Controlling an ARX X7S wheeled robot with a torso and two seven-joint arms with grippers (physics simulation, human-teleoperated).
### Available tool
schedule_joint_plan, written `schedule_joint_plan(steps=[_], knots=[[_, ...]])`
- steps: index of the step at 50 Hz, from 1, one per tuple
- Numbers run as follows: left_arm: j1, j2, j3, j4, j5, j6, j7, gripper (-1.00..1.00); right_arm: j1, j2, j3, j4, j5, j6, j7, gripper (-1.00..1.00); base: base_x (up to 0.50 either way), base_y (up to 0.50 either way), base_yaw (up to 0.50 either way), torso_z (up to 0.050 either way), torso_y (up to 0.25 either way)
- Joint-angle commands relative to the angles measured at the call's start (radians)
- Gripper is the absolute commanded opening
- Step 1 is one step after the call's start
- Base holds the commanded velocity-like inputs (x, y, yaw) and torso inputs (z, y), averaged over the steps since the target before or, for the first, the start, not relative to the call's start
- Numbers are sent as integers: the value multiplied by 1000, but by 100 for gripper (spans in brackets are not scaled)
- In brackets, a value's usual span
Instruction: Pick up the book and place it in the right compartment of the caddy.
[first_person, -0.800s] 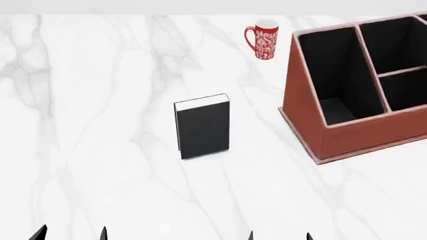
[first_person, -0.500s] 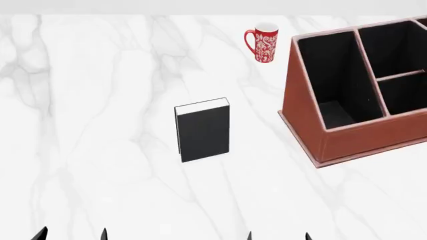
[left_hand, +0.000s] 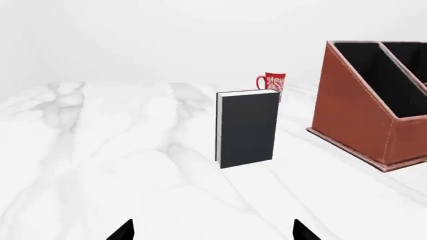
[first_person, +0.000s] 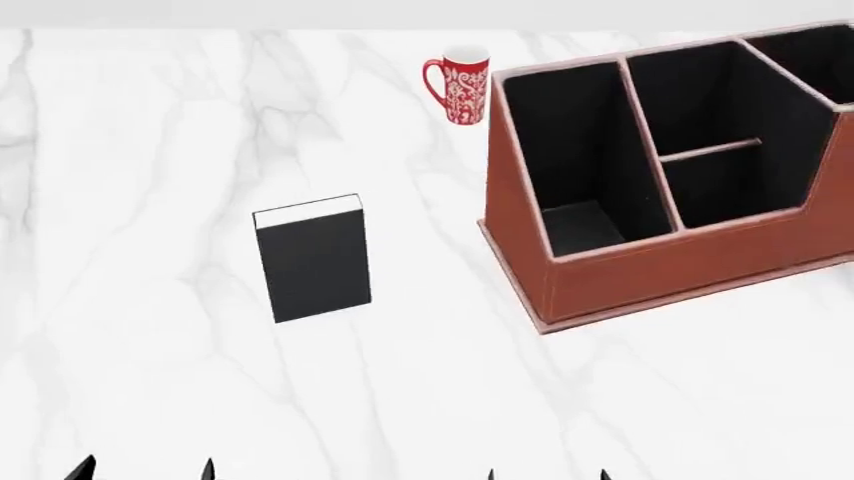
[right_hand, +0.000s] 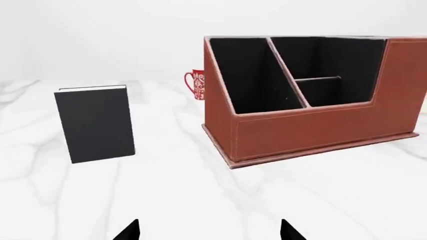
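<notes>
Black book (first_person: 318, 263) and caddy (first_person: 641, 270) have slid leftward in the head view, bringing the right compartment into sight; both jaws open, empty.

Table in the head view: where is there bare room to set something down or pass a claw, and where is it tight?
Bare marble lies left of the book, across the near strip in front of it, and in the lane between the book and the caddy. It is tight only at the back, where the mug stands close by the caddy's far corner.
</notes>
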Motion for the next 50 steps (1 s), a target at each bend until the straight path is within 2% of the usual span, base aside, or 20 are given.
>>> schedule_joint_plan(steps=[1,10,19,24,27,28,31,32,39,46,50], knots=[[0,-13,17,-2,-20,7,-12,100,-1,15,-19,9,19,-1,8,100,0,-500,0,0,0],[-1,-23,30,2,-30,5,-25,100,2,19,-15,-15,39,17,36,100,0,-500,0,0,0],[9,-34,34,25,-38,-6,-45,100,0,30,-40,-5,19,2,56,100,0,0,0,0,0],[22,-45,-6,57,-31,-34,-107,100,6,37,-44,-39,24,36,67,100,0,0,0,0,0],[61,-68,-76,115,-18,-49,-178,100,10,41,-48,-50,23,48,74,100,0,0,0,0,0],[100,-83,-147,162,-39,-52,-215,100,13,43,-48,-57,26,57,73,100,0,0,0,0,0],[172,-105,-251,234,-57,-48,-269,100,20,47,-49,-59,30,66,77,100,0,0,0,0,0],[230,-114,-326,286,-51,-40,-314,100,24,46,-48,-44,32,59,78,100,0,0,0,0,0],[407,-103,-565,389,-159,27,-373,100,24,49,-57,-37,29,52,91,100,0,0,0,0,0],[509,-78,-698,437,-225,79,-393,100,30,54,-56,-84,34,90,112,100,0,0,0,0,0],[508,-75,-695,425,-221,89,-394,100,34,56,-62,-86,33,98,118,100,0,0,0,0,0]])
